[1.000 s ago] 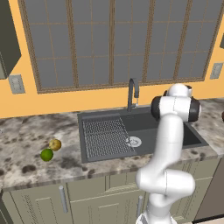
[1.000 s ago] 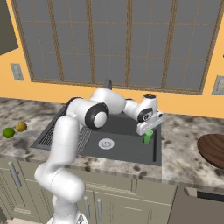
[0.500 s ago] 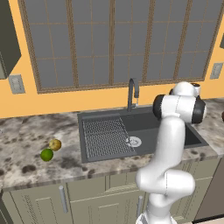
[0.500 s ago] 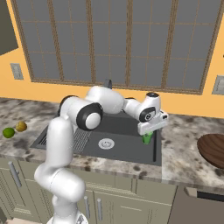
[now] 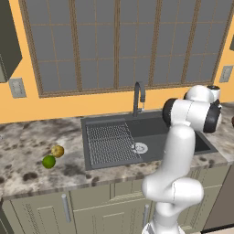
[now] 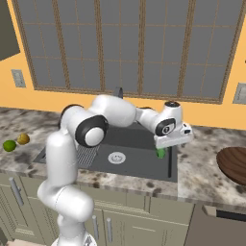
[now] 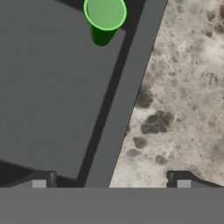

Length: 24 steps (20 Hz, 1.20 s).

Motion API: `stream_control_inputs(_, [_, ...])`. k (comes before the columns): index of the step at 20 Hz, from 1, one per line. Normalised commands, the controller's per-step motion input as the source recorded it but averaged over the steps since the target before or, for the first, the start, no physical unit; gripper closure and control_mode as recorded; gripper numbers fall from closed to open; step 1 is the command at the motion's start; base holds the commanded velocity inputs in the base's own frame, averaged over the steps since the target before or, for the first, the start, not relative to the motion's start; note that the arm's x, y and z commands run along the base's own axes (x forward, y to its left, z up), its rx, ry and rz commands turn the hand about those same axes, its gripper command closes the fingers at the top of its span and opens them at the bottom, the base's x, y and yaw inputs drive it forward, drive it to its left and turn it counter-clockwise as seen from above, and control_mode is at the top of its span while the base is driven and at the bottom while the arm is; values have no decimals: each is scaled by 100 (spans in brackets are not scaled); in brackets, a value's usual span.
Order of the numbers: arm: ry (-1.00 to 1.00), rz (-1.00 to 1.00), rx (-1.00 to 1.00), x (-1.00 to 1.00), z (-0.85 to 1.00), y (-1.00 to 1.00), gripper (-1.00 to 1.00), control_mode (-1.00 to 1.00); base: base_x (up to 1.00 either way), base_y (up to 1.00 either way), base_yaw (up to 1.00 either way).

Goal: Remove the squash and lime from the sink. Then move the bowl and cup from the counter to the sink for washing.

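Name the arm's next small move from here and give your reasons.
Probably swing the open gripper along the counter toward the bowl. The cup already stands in the sink, the squash and lime lie on the counter, and only the bowl waits outside.

Kitchen backdrop: orange wall, big gridded window, stone counter

Window (image 5: 123,45) spans most of the orange wall (image 5: 68,107), grey panes in brown muntins; wall outlet (image 5: 17,87) left of it, another outlet (image 6: 239,93) at the right end; dark upper cabinet (image 5: 8,43) in the left corner; countertop (image 5: 27,151) is mottled beige-brown granite; pale grey-green base cabinets (image 5: 100,205) below with vertical metal handles (image 5: 65,208); dark appliance top (image 6: 226,216) at lower right; light is flat and even
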Motion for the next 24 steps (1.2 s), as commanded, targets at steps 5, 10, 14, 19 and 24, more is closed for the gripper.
stream_control_inputs(5, [-10, -16, -6, -38, 18, -26, -100, -100, 0, 0, 0])
stream_control_inputs(10, [-14, -7, -15, -39, 15, -24, -100, -100, 0, 0, 0])
stream_control_inputs(14, [-11, -4, -19, -31, 16, -28, -100, -100, 0, 0, 0])
stream_control_inputs(19, [0, -7, -12, -30, 21, -28, -100, -100, 0, 0, 0])
stream_control_inputs(24, [4, -9, -7, -24, 16, -25, -100, -100, 0, 0, 0])
